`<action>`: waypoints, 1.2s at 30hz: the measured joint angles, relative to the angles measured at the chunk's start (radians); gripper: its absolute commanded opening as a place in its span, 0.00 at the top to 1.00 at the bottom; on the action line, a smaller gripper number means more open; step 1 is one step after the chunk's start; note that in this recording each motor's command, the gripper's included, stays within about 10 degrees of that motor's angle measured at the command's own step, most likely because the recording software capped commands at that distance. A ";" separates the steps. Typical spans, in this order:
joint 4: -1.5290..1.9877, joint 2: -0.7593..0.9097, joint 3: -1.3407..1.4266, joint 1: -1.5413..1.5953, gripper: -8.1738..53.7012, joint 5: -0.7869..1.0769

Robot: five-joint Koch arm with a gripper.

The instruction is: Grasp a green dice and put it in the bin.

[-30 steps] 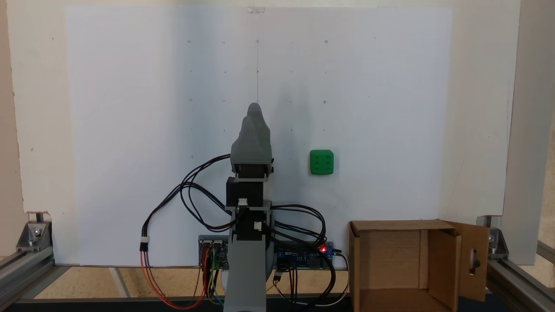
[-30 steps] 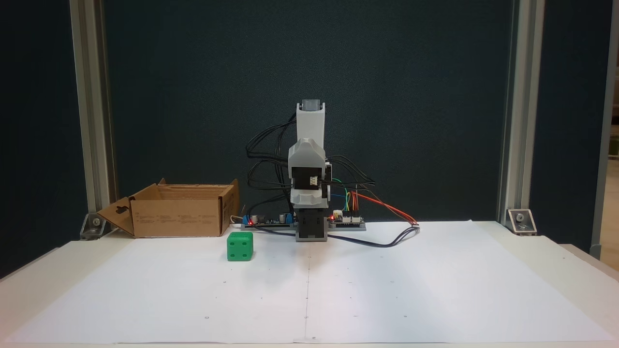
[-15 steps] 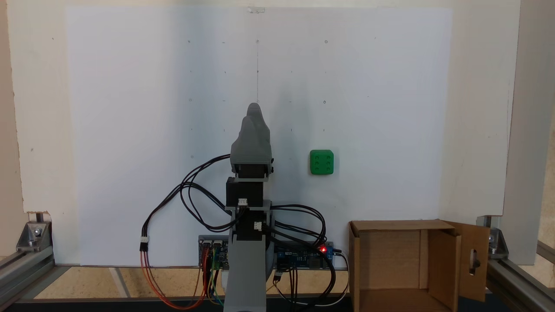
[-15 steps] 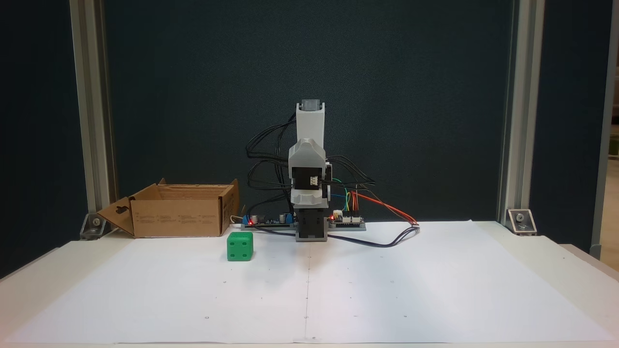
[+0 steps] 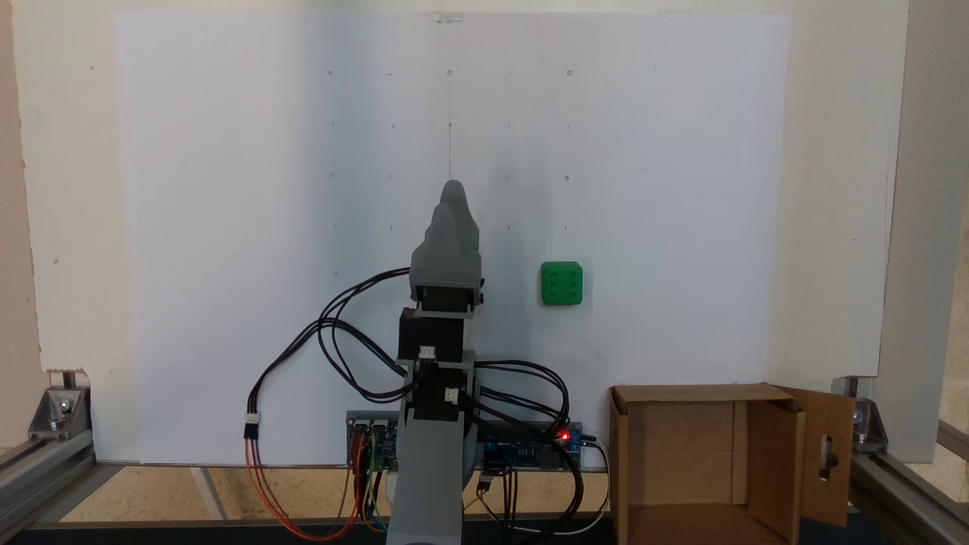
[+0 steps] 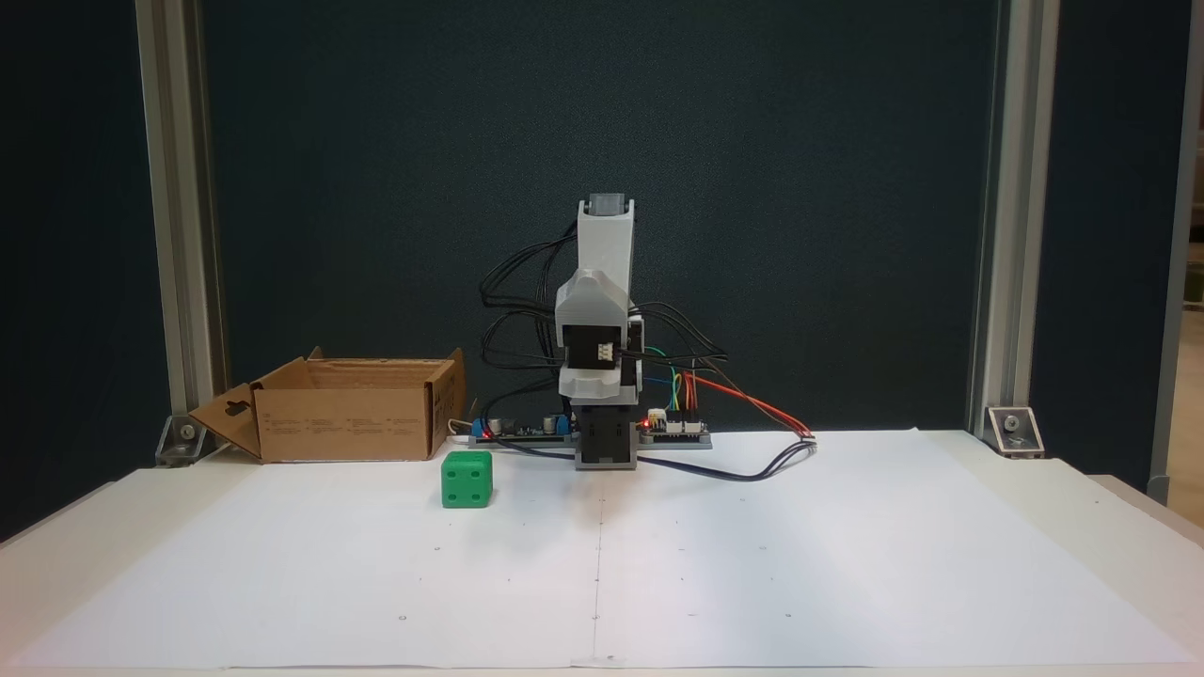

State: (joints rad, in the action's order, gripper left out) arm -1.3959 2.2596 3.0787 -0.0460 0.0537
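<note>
Arm [image 5: 431, 454] folded upright over its base. In the top-down fixed view the grey gripper [image 5: 452, 189] points up the frame, along the centre line drawn on the paper [image 5: 227, 227], its two tips lying one over the other. In the front fixed view the arm [image 6: 602, 282] stands as a narrow white column; the gripper [image 6: 594, 381] hangs folded against it, clear of the paper [image 6: 847, 564]. Jaws overlap for both cameras, so whether they are parted or closed cannot be told. Nothing seen between them.

Dice [image 5: 562, 283] sits on the paper, right of the gripper and apart from it in the top-down view, top face showing six pips. In the front view the dice [image 6: 467, 479] lies left of the arm base, four pips facing the camera, just in front of the bin's right corner (not touching it, as far as can be seen).

Bin [image 5: 764, 424] at lower right of the top-down view, flaps open, interior bare cardboard; the right flap has a slot cutout. In the front view the bin [image 6: 348, 423] is at left, over the paper's back edge, slotted flap splayed out leftward.

Writing: small printed lines on the bin's front wall, too small to read. Red LEDs lit on the boards [image 5: 530, 450] beside the base; boards [image 6: 677, 428] carry no legible marking. Black cables [image 5: 341, 341] loop left of the arm.
</note>
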 measured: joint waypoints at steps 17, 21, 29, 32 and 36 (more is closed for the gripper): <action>0.031 0.000 0.000 -0.028 0.15 0.000; 0.031 0.000 0.000 -0.037 0.16 0.000; 0.031 0.000 0.000 -0.040 0.16 0.000; 0.031 0.000 0.000 -0.040 0.17 0.000; 0.077 0.000 0.000 -0.035 0.17 0.000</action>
State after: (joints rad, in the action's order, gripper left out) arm -1.3192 2.2596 3.0787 -0.0813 0.0537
